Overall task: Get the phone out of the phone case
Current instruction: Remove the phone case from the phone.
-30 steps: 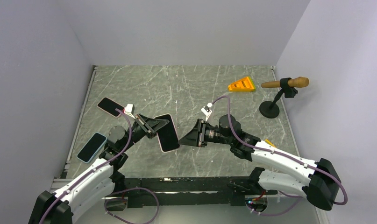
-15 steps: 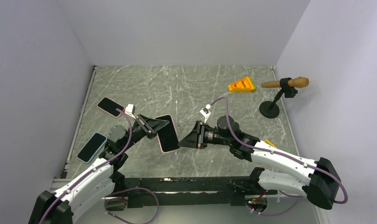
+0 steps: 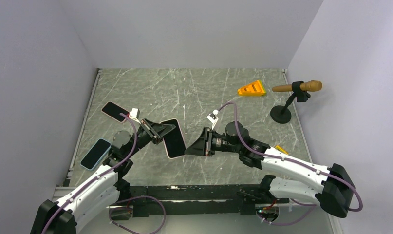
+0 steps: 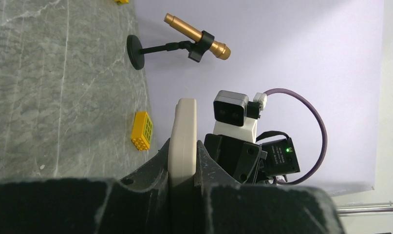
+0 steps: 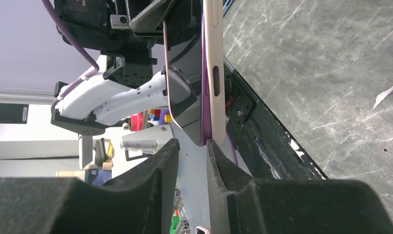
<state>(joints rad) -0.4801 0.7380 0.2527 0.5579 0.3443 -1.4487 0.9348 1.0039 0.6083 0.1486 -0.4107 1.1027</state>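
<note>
The phone in its beige-pink case (image 3: 174,139) is held up off the table, tilted, screen dark. My left gripper (image 3: 165,130) is shut on its upper left part. In the left wrist view the case's beige edge (image 4: 182,127) stands between the two fingers of the left gripper (image 4: 183,148). My right gripper (image 3: 186,150) is at the phone's lower right corner. In the right wrist view the right gripper (image 5: 190,144) is open with a narrow gap. The phone's corner (image 5: 204,136) sits just past the tips, against the right finger (image 5: 217,161); nothing is between the pads.
A pink-cased phone (image 3: 114,111) and a blue phone (image 3: 95,153) lie at the left. An orange wedge (image 3: 252,88) and a microphone on a stand (image 3: 297,87) are at the back right. A yellow brick (image 3: 281,148) lies by the right arm.
My right gripper has moved left, up to the phone's lower corner. The phone has stayed in place in the left gripper's hold.
</note>
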